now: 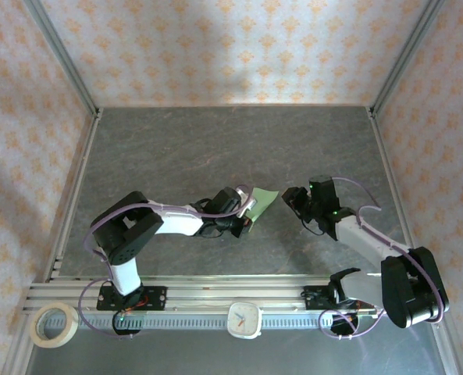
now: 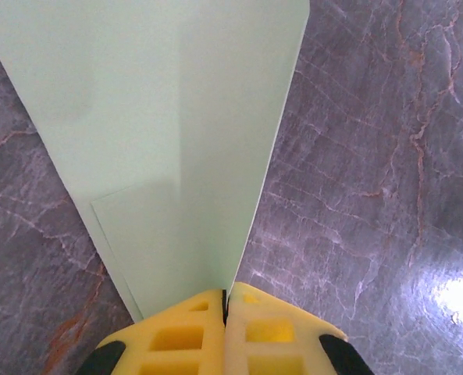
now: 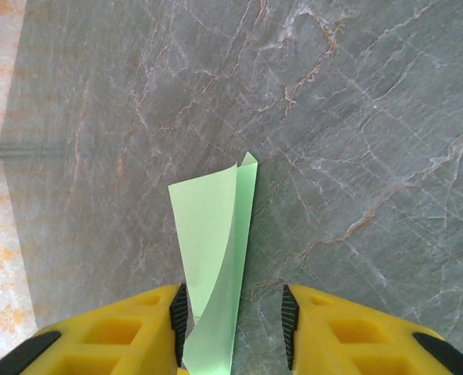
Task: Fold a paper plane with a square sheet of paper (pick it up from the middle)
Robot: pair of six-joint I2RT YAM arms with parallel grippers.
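The pale green sheet of paper (image 1: 266, 200), folded into a narrow tapering shape, is held just above the dark table at mid-table. My left gripper (image 1: 251, 209) grips its narrow end. In the left wrist view the yellow fingers (image 2: 176, 336) press together on the paper (image 2: 161, 117), which fans out wide ahead of them. My right gripper (image 1: 292, 197) sits just right of the paper, facing it. In the right wrist view that gripper (image 3: 234, 316) stands open short of a curled flap of the paper (image 3: 211, 234). The flap lies beyond the fingertips, touching neither pad (image 3: 179, 312).
The dark marbled table (image 1: 215, 148) is enclosed by patterned walls and metal frame posts. Along the near edge runs an aluminium rail (image 1: 215, 293), with a roll of tape (image 1: 54, 324) at its left end and a small white clock (image 1: 244, 319) in the middle.
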